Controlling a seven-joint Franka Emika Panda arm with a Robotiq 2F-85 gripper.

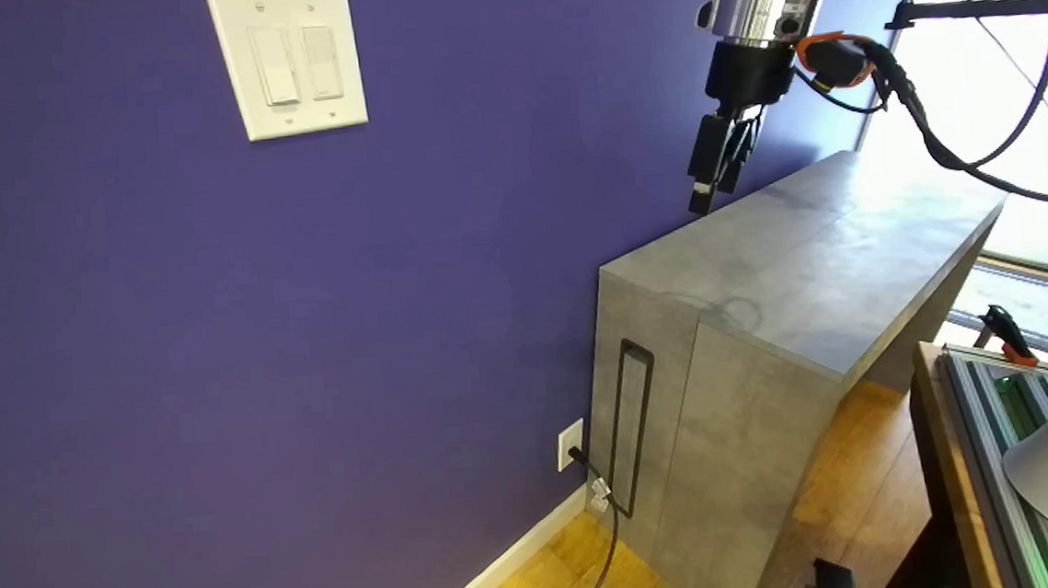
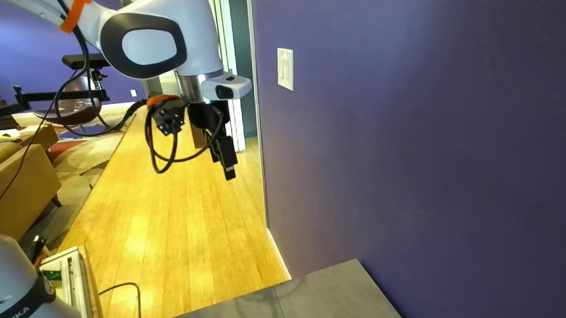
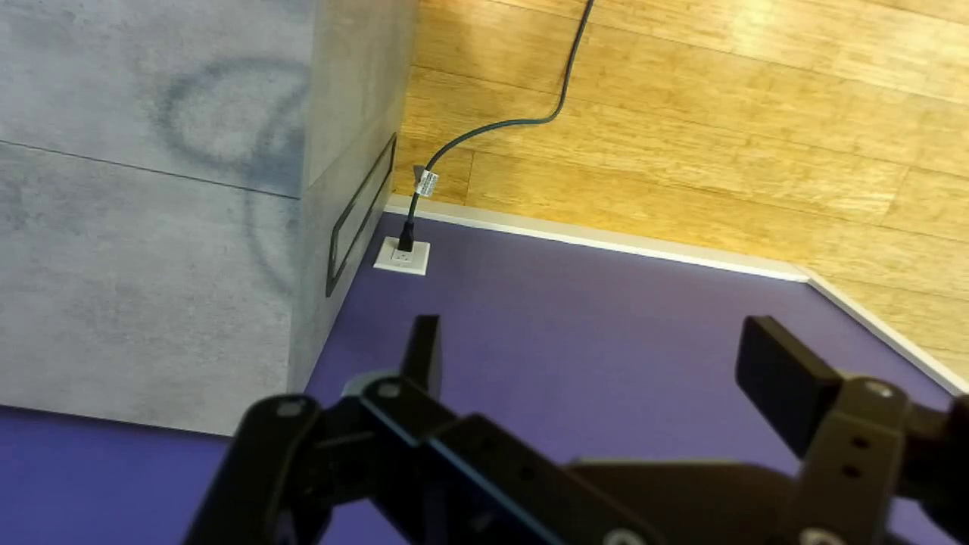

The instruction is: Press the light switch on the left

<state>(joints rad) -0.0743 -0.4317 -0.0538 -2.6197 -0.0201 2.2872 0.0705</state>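
The light switch (image 1: 275, 65) is the tall narrow white left-hand paddle in a white double wall plate (image 1: 311, 121) on the purple wall, high in an exterior view. Its twin paddle (image 1: 322, 62) is beside it on the right. The plate also shows edge-on in an exterior view (image 2: 286, 79), where I cannot tell the paddles apart. The switch is out of view in the wrist view. My gripper (image 1: 715, 192) points down, well apart from the plate, to its right and lower. It also shows in an exterior view (image 2: 223, 166). In the wrist view its fingers (image 3: 594, 348) are wide apart with nothing between.
A grey desk (image 1: 807, 246) stands against the purple wall (image 1: 395, 294), below the gripper. A small outlet (image 1: 570, 445) with a plugged black cable (image 1: 613, 537) is low on the wall. The robot's bench (image 1: 970, 475) stands opposite. A doorway (image 2: 242, 75) lies past the wall's end.
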